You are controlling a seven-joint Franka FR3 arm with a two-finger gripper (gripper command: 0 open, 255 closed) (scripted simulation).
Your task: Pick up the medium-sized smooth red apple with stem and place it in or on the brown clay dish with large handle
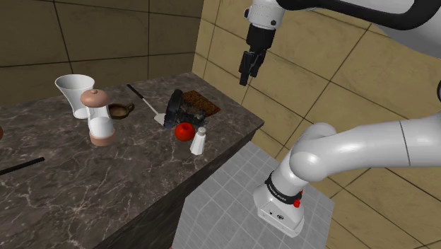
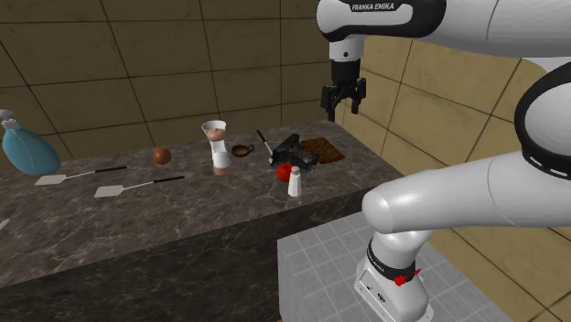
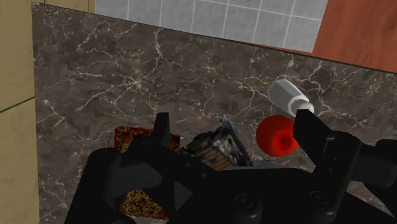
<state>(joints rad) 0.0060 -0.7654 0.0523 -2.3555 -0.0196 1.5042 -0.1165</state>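
The red apple rests on the dark marble counter next to a white shaker. A small brown dish with a handle sits farther along the counter, between a white vase and a spatula. My black gripper hangs high above the counter's end by the tiled wall, open and holding nothing. In the wrist view the apple lies just beside one fingertip, far below it.
A dark tipped-over object lies beside a brown mat right behind the apple. A pink-and-white grinder stands near the dish. Two more spatulas, a brown ball and a blue bottle are farther off.
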